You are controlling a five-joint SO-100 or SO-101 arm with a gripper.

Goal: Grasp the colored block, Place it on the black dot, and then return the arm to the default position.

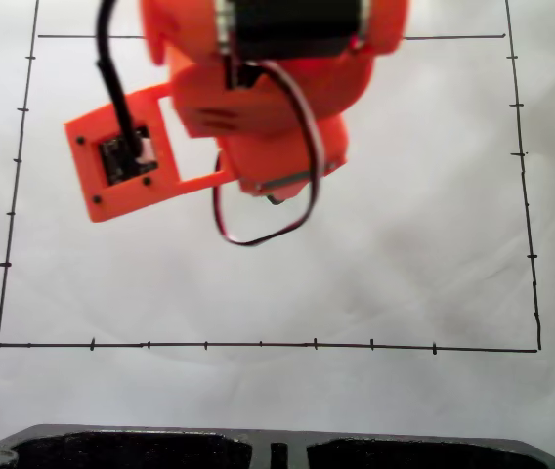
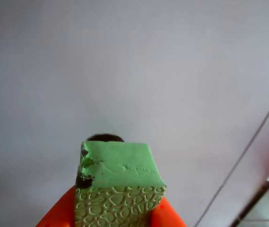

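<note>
In the wrist view the colored block (image 2: 120, 189) is pinched between the orange fingers (image 2: 54, 218) of the gripper (image 2: 118, 222), with the black dot (image 2: 105, 138) just beyond its far edge — mostly hidden. A release here is judged likely to land short of the mark, or to tip the block. In the fixed view the arm (image 1: 258, 98) hangs over the white paper (image 1: 405, 254), reaching in across the top border line — open room is left below and to the right.
</note>
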